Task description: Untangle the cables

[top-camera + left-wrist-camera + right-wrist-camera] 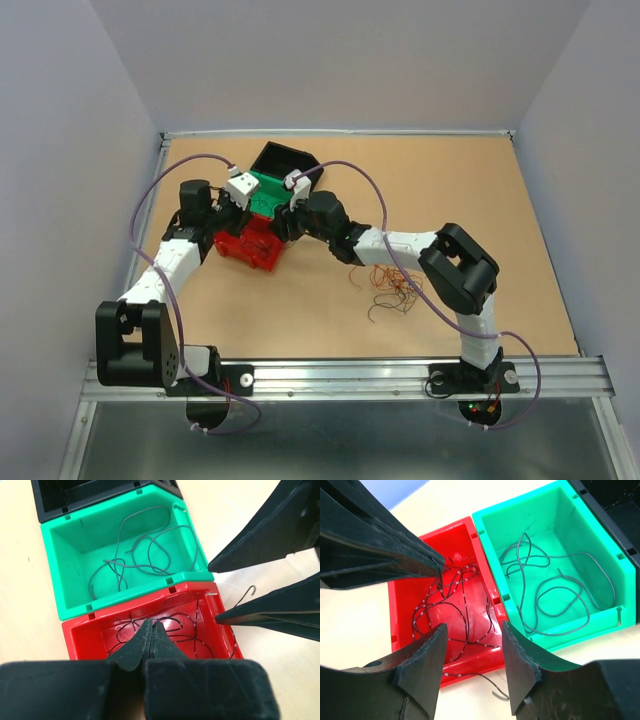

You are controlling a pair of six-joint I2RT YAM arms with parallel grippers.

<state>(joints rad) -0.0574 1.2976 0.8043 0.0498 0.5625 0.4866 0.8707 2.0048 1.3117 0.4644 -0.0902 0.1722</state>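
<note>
The loose cables (392, 285), thin red, orange and dark wires, lie in a bunch on the table by the right arm's forearm. A red bin (150, 596) holds black white-striped wires (462, 605). A green bin (50, 565) holds grey wires (145, 545). My left gripper (151, 625) is over the red bin with its jaws shut, pinching a black striped wire that hangs from its tips (438, 561). My right gripper (472, 630) is open and empty over the red bin's other side. One striped wire end (492, 682) hangs over the red wall (470, 665) onto the table.
A black bin (285, 160) stands behind the green bin (265, 195); the three bins are in a row, with the red bin (250, 245) nearest. Both grippers (262, 222) are close together over the bins. Table rails run along the left and near edges.
</note>
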